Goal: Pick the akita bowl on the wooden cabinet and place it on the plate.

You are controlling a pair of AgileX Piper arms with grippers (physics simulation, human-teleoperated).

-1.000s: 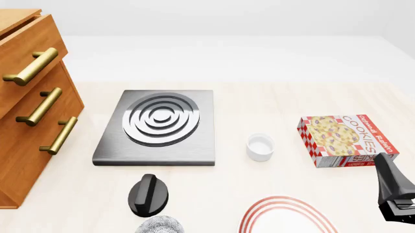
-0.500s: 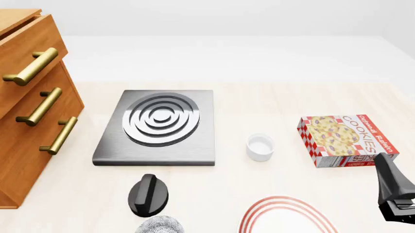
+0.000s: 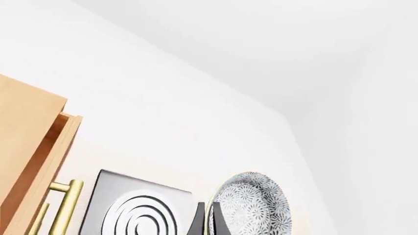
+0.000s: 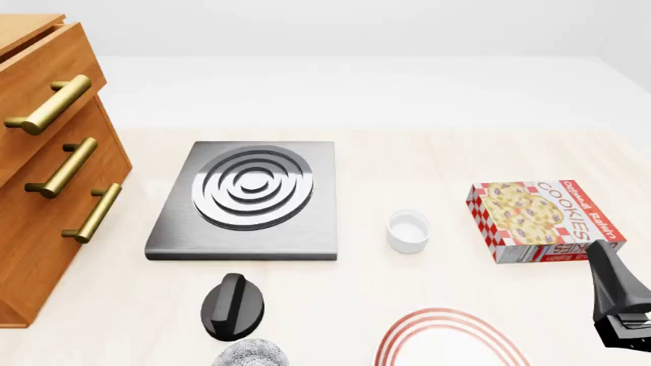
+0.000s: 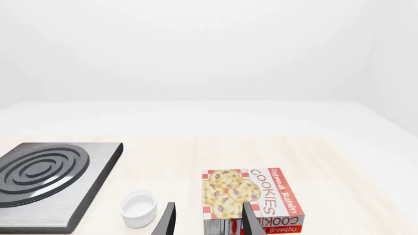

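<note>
In the left wrist view my left gripper point(image 3: 209, 216) has its fingers close together on the rim of the akita bowl point(image 3: 251, 208), which is tipped on its side. The bowl's patterned outside point(image 4: 250, 354) shows at the front view's bottom edge, left of the plate point(image 4: 447, 315); the left gripper itself is out of that view. Only the plate's far part, white with red rings, is in frame. The wooden cabinet point(image 4: 41, 191) stands at the far left, also seen in the left wrist view point(image 3: 26, 147). My right gripper point(image 4: 607, 263) point(image 5: 207, 218) hangs open and empty at the right.
A grey stove plate point(image 4: 244, 200) lies mid-table with its black knob point(image 4: 232, 305) in front. A small white ramekin point(image 4: 408, 231) sits between it and a cookies box point(image 4: 544, 219). The cabinet's upper drawer stands out with brass handles point(image 4: 51, 104).
</note>
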